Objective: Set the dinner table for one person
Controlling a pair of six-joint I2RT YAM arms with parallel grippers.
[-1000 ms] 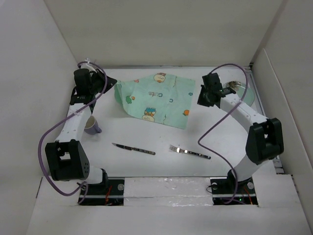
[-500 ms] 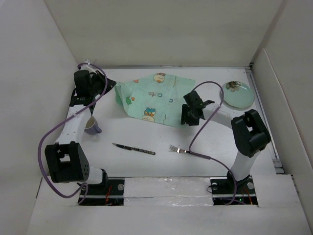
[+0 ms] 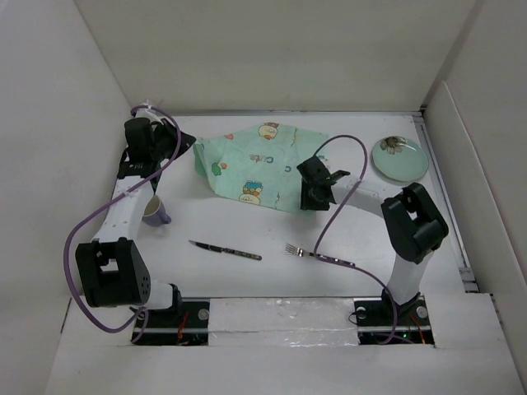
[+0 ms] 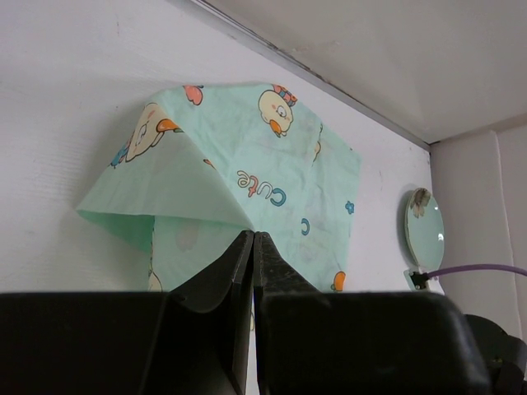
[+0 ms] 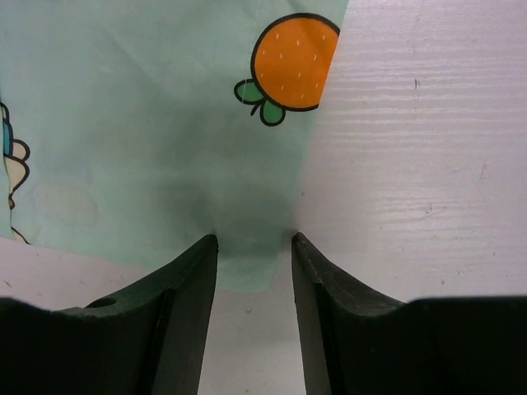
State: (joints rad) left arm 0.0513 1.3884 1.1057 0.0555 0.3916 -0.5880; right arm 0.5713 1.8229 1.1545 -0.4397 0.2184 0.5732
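Matte white all round: the large flat white dinner table (image 3: 247,284) is spread right under both claws, with the mint-green cartoon-printed cloth placemat (image 5: 148,123) lying rumpled on it. The right claw (image 5: 254,247) is held spread, with the cloth's nearest corner between its fingers, not pinched yet. That corner is probably best nipped low against the table, then dragged out flat. The left claw (image 4: 253,247) is pressed together on the cloth, with part of it held up off the table. The folded-over edge is only shown properly by the left wrist view. The black-handled knife (image 3: 225,250), the silver fork (image 3: 319,256) and the small pale purple-handled cup (image 3: 154,211), all behind the claws, are seen from the top alone.
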